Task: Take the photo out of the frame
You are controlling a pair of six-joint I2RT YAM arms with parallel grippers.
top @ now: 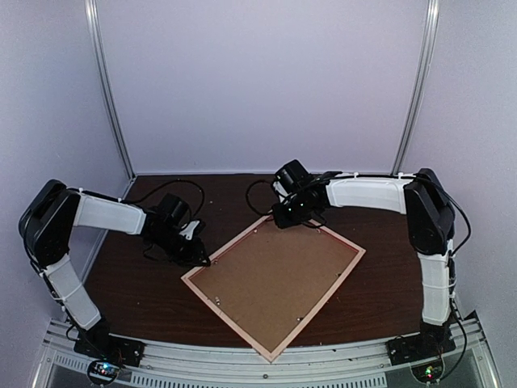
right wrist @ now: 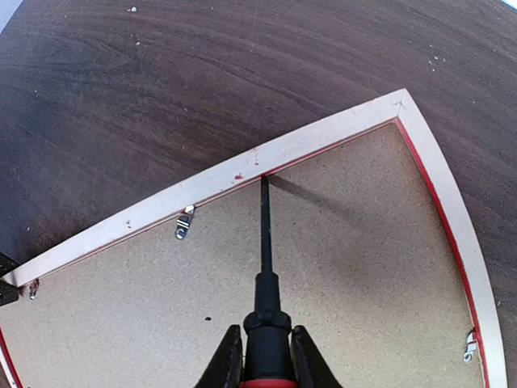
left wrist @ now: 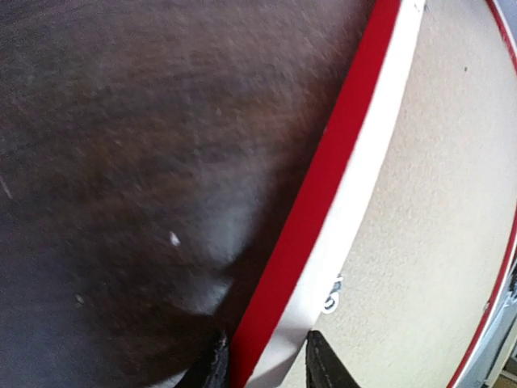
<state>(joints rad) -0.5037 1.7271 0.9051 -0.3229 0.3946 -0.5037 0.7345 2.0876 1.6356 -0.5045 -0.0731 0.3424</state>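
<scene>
The frame [top: 227, 246] lies face down on the dark table, pale wood rim up, with the brown backing board [top: 275, 279] filling it. The photo is hidden. My left gripper [top: 198, 257] is at the frame's left corner; in the left wrist view it [left wrist: 266, 365] is part open across the red side [left wrist: 323, 186] and pale rim [left wrist: 367, 170]. My right gripper [top: 284, 212] is over the far corner, shut [right wrist: 266, 357] on a black-shafted screwdriver [right wrist: 264, 242]. The screwdriver tip touches the inner edge of the rim [right wrist: 307, 145] where it meets the backing board [right wrist: 363, 283].
Small metal retaining tabs sit along the inside of the rim [right wrist: 184, 222], [right wrist: 470, 346], [left wrist: 333, 295]. The dark wooden table [top: 145, 283] surrounds the frame. Pale walls close the back and sides. Cables trail behind both wrists.
</scene>
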